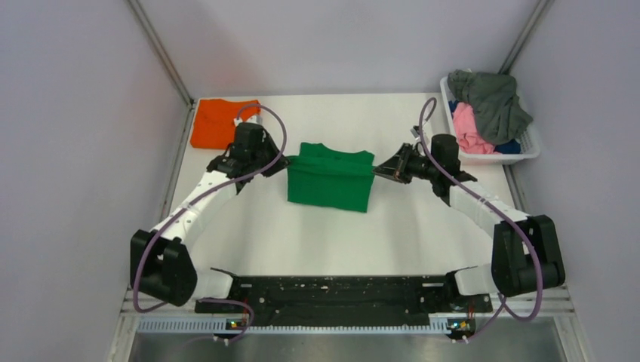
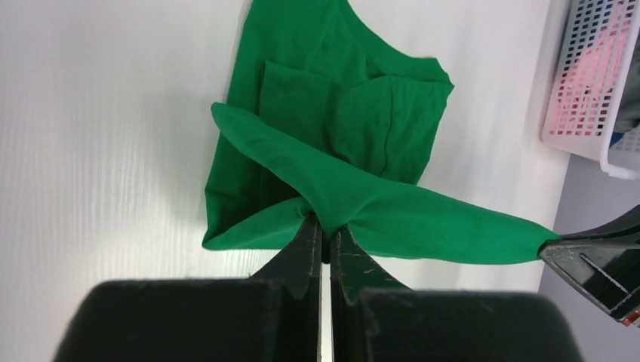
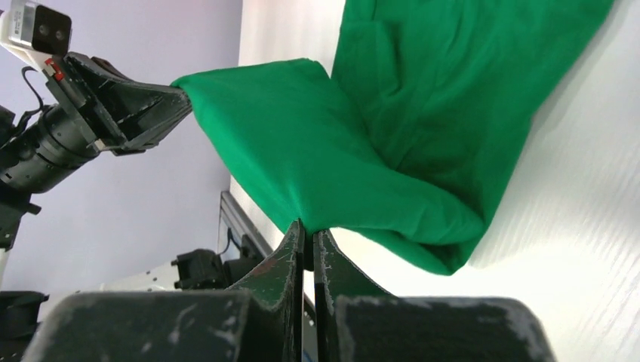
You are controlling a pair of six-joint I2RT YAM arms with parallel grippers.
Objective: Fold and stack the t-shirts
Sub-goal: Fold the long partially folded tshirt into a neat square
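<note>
**One edge up, pinched at both ends**

The green t-shirt (image 1: 330, 185) lies in the middle of the table (image 1: 340, 249), between the two arms. The left gripper (image 2: 327, 232) is pressed together on the cloth at the shirt's left side. The right gripper (image 3: 309, 232) is pressed together on the cloth at its right side. Each wrist view shows fabric nipped between the fingertips with no gap. The edge strung between them hangs clear of the table, and the rest of the shirt lies flat below it.

What matters is that the held edge runs left to right across the table, from one gripper to the other, so its long axis is square to the direction of a fold. From above, both grippers stand nearer the shirt's far edge, where the neckline shows, than its near edge. I judge this to be a half-fold in hand, hem toward collar, and most of the way over. Neither arm is the nearer one, since each holds its own end. The next move therefore calls for both to travel together, or the edge may land skewed.

The orange t-shirt (image 1: 217, 122) sits folded at the far left corner, well apart. A grey t-shirt (image 1: 494, 102) and a pink t-shirt (image 1: 469, 130) lie in the basket (image 1: 494, 157) at the far right.
</note>
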